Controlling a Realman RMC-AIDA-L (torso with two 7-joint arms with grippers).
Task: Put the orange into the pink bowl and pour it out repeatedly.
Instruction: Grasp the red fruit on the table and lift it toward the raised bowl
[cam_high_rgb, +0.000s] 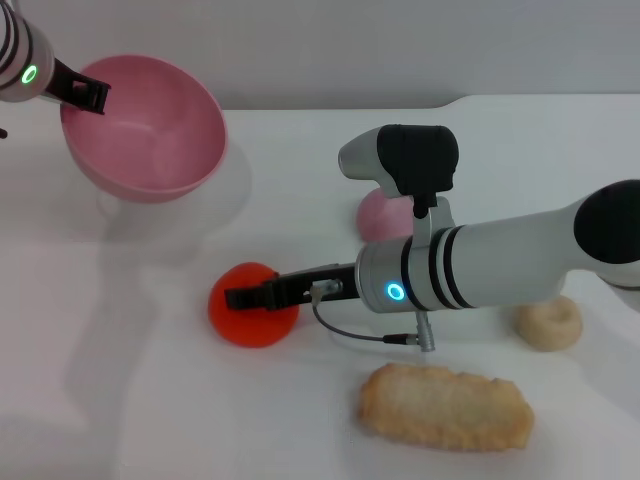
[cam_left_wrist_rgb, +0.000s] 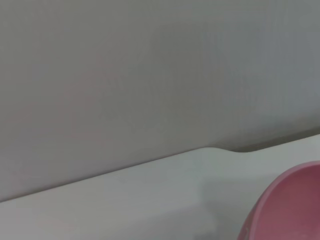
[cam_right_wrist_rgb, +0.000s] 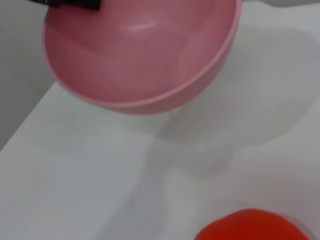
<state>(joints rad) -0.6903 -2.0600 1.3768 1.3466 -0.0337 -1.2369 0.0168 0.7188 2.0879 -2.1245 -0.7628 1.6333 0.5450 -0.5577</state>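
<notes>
One round red-orange orange (cam_high_rgb: 253, 305)

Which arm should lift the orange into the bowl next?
Right: the right gripper is already at the orange on the table, while the left gripper holds the pink bowl raised and tilted.

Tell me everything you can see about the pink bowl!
The pink bowl is round, deep and smooth, and looks like matte plastic. It is empty inside. The left gripper clamps its rim at the far left of the white table, holding it lifted and tilted, with its opening turned toward the orange. Its soft shadow falls on the table underneath. Only the gripper touches it.
</notes>
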